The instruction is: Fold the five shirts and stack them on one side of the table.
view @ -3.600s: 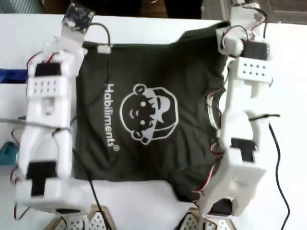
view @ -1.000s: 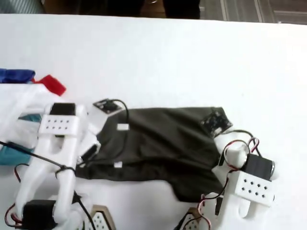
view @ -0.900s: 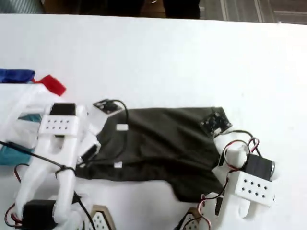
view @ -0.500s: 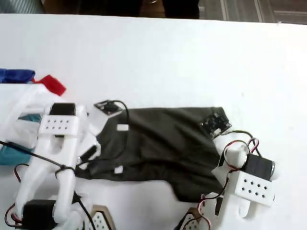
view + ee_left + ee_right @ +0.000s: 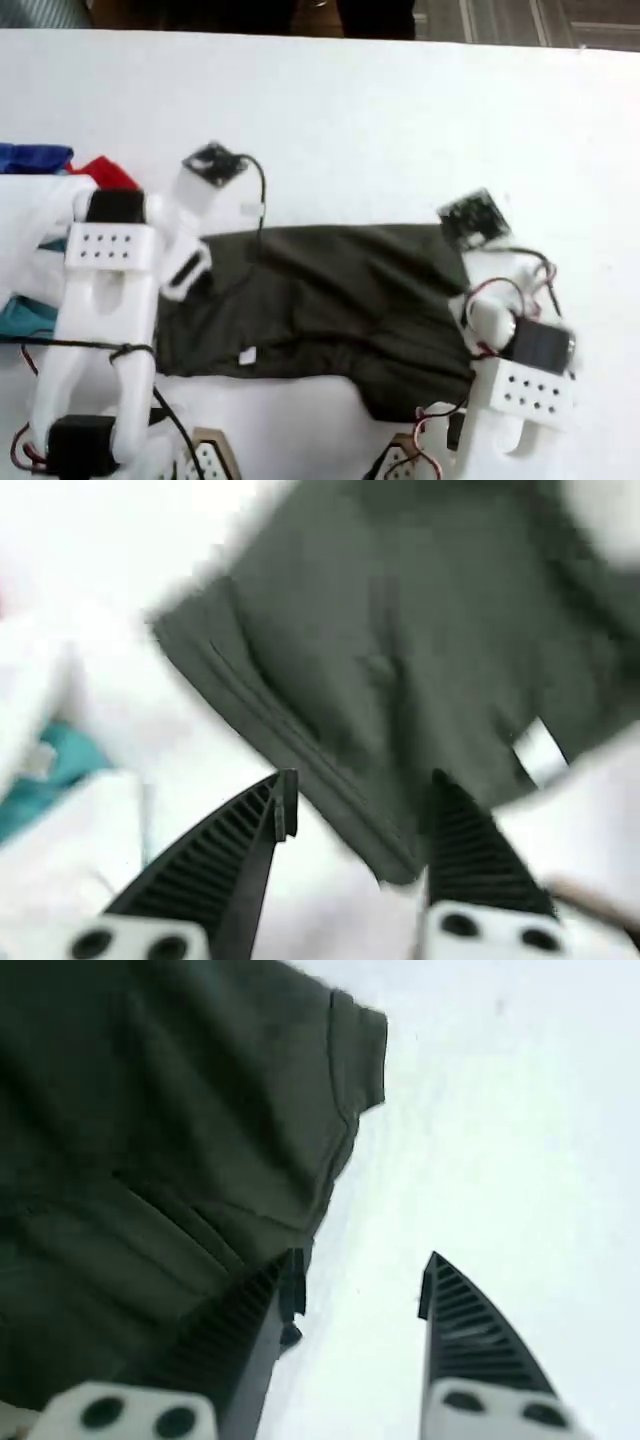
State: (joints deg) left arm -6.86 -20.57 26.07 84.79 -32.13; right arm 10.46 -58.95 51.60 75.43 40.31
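Since half a second ago both arms have lifted off the dark shirt, the left wrist shifting toward the upper left of the high view. The shirt lies folded in a band across the lower centre of the table, seemingly released to settle. The left gripper and right gripper hang spread and empty over its opposite ends, while other garments are heaped at the left edge

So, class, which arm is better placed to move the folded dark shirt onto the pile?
Probably left: the left gripper, open, hangs over the dark shirt's edge beside the pile; the right gripper is at the far end.
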